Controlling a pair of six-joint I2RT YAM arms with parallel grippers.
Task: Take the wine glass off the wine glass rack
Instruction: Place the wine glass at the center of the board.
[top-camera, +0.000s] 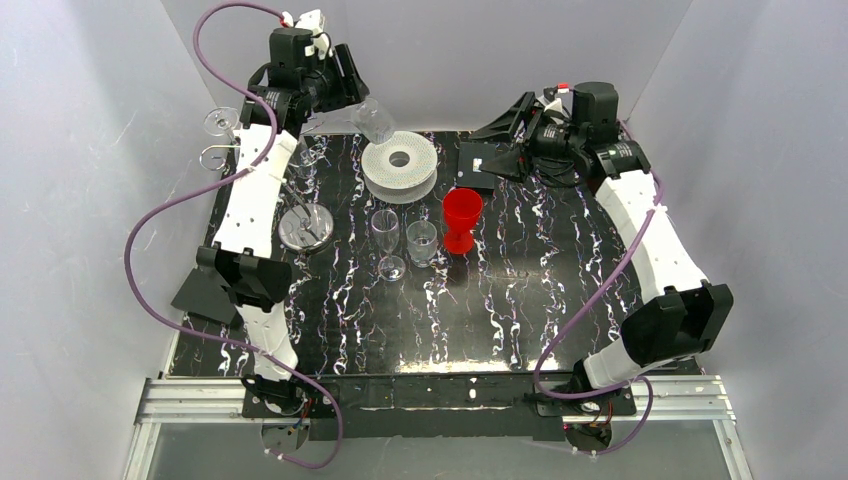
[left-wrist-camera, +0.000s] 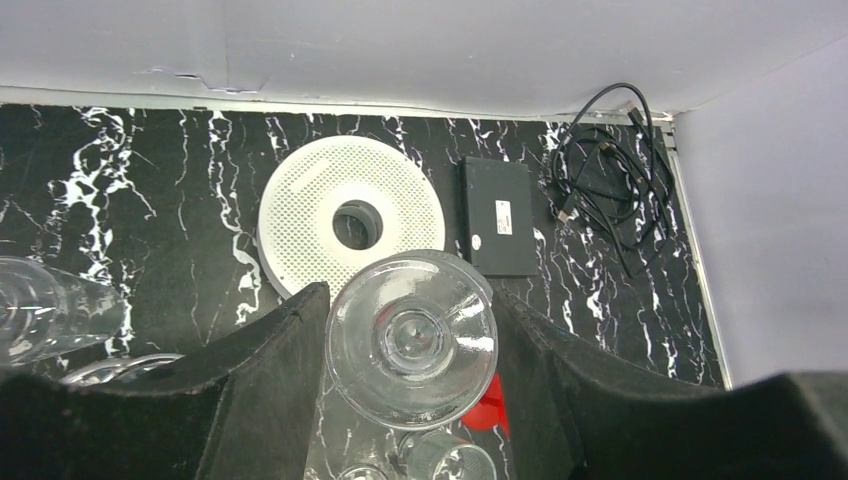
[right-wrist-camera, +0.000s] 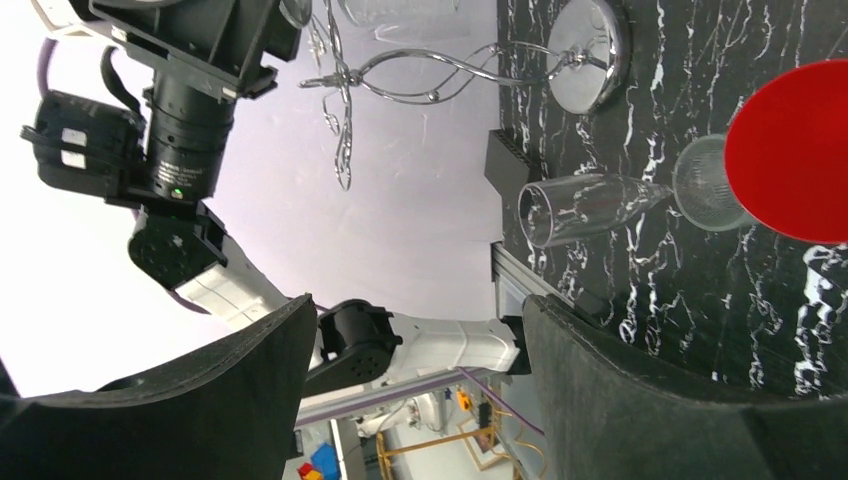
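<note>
My left gripper (top-camera: 358, 98) is raised at the back left and shut on a clear wine glass (top-camera: 377, 122), which hangs in the air above the white spool. In the left wrist view the wine glass (left-wrist-camera: 412, 340) fills the gap between both black fingers (left-wrist-camera: 270, 380), its round foot facing the camera. The wine glass rack, a thin wire tree (right-wrist-camera: 440, 75) on a chrome disc base (top-camera: 305, 228), stands left of the held glass, apart from it. Another clear glass (top-camera: 220, 122) hangs on its far-left arm. My right gripper (top-camera: 500, 138) is open and empty at the back right.
A white perforated spool (top-camera: 400, 165) lies under the held glass. A flute (top-camera: 387, 240), a small tumbler (top-camera: 421, 242) and a red goblet (top-camera: 462, 220) stand mid-table. A black box (top-camera: 478, 165) and coiled cables (left-wrist-camera: 610, 170) lie at the back right by the wall.
</note>
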